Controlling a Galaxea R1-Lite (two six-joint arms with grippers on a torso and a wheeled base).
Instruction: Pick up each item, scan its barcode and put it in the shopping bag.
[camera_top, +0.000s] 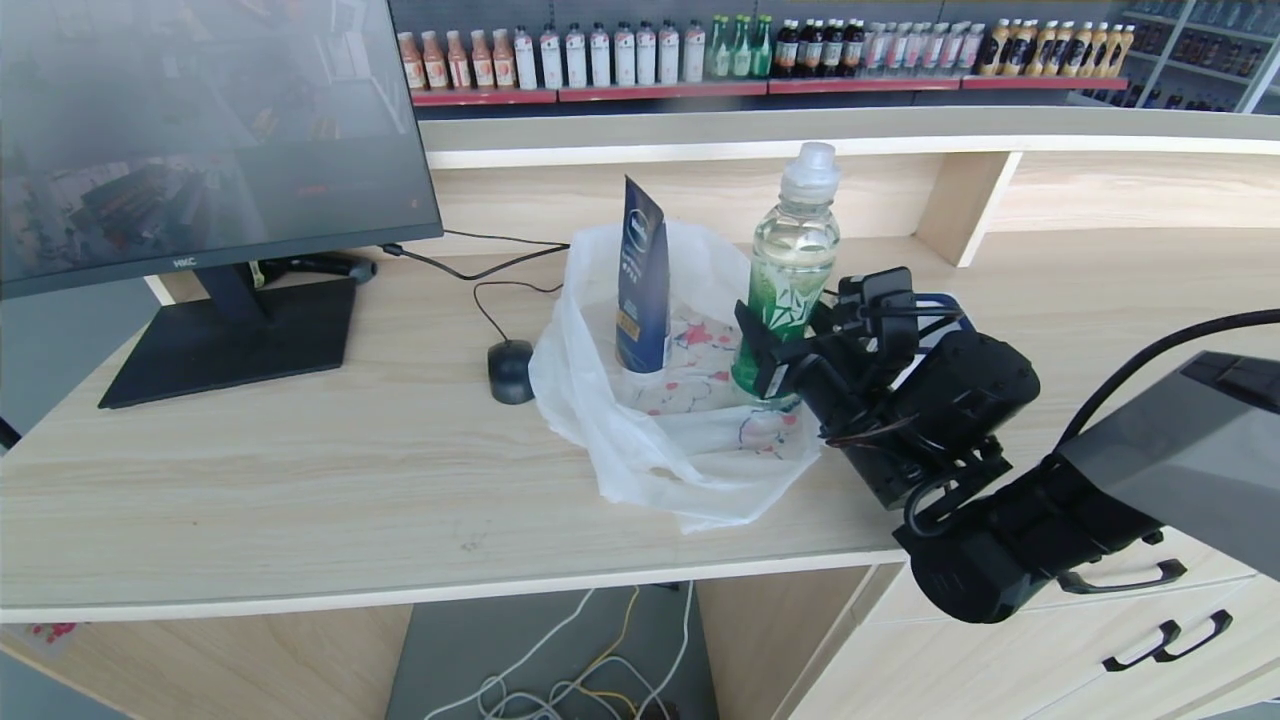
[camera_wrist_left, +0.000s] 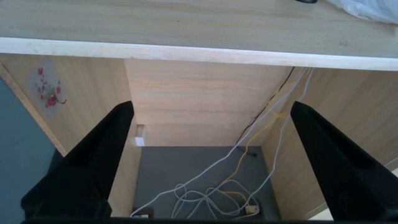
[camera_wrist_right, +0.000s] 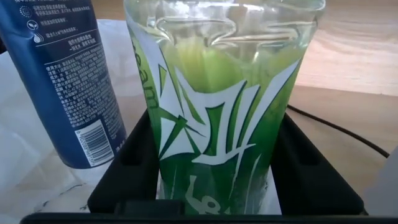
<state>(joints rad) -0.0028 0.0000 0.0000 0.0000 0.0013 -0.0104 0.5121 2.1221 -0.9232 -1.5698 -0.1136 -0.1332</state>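
A clear bottle with a green label and white cap (camera_top: 793, 270) (camera_wrist_right: 217, 124) stands upright at the right side of the white shopping bag (camera_top: 690, 460) (camera_wrist_right: 25, 155) on the counter. My right gripper (camera_top: 800, 335) (camera_wrist_right: 217, 180) is shut on the bottle's lower part, one finger on each side. A tall blue tube (camera_top: 642, 280) (camera_wrist_right: 62, 81) stands inside the bag just left of the bottle, its barcode facing the right wrist camera. My left gripper (camera_wrist_left: 211, 109) is just in front of the counter's front edge, open, with nothing between its fingers.
A monitor (camera_top: 200, 120) on a black stand fills the counter's left. A black mouse (camera_top: 511, 370) lies just left of the bag, and a dark handheld scanner (camera_top: 320, 265) lies behind the stand. Drawers (camera_top: 1150, 600) are at the lower right. Loose cables (camera_wrist_left: 211, 193) lie under the counter.
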